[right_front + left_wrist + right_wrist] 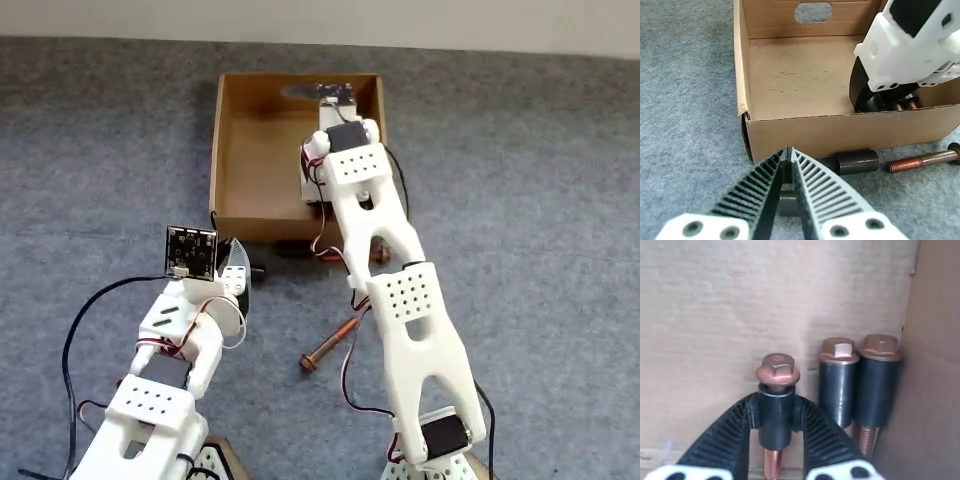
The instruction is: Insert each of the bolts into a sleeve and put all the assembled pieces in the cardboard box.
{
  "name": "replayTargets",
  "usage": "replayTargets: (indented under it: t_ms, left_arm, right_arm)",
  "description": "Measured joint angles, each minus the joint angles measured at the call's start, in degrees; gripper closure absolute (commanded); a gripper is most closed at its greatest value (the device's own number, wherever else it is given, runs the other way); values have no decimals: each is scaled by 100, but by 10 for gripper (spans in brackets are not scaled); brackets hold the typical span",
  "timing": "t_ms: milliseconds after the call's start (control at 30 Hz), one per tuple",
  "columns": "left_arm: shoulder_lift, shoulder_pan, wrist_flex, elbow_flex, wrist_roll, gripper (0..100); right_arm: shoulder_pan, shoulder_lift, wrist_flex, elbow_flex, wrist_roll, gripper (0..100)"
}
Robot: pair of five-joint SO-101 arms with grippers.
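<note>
Right wrist view, from inside the cardboard box (715, 300): the right gripper (776, 406) pinches the black sleeve of an assembled piece (776, 422), copper bolt head at one end and threaded tip poking out at the other. It holds the piece flat just beside two finished pieces (838, 385) lying side by side in the corner against the side wall. Gripping the sleeve rather than the bolt looks deliberate: it keeps the pair together and lets the piece lie in line with its neighbours, though whether it already rests on the box floor cannot be told. In the high view, that arm stretches over the front wall into the box. The left gripper (788, 152) hangs low over the grey carpet (520, 150) just outside the box's front corner on its own side, fingers pressed together at the tips, with a dark sleeve (788, 201) glimpsed in the slit between them (lying on the carpet beyond, not held). Waiting on the carpet are another loose sleeve (856, 162) close along the foot of the front wall, a bare bolt (922, 161) in line with it, threads toward it, and a second bolt (330, 345) farther out between the two arms. By this reckoning three pieces are boxed or nearly so, and at least two are not yet assembled.
</note>
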Motion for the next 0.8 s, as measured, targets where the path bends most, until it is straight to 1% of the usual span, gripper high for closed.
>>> replayTargets:
  t_ms: [67,267,433,533,633,733,800]
  left_arm:
    - [0,0,0,0,0,989]
    - [0,0,0,0,0,988]
    - [0,0,0,0,0,988]
    - [0,0,0,0,0,988]
    - [0,0,0,0,0,988]
    - [0,0,0,0,0,988]
    - [0,0,0,0,0,988]
  right_arm:
    - [0,0,0,0,0,973]
    - [9,-9,0,9,0,851]
    - [0,-18,-9,-35,0,850]
    - [0,-18,70,-316,0,850]
    - [35,-18,378,-985,0,863]
    - [26,-18,826,-1855,0,952]
    - [26,-26,976,-2101,0,996]
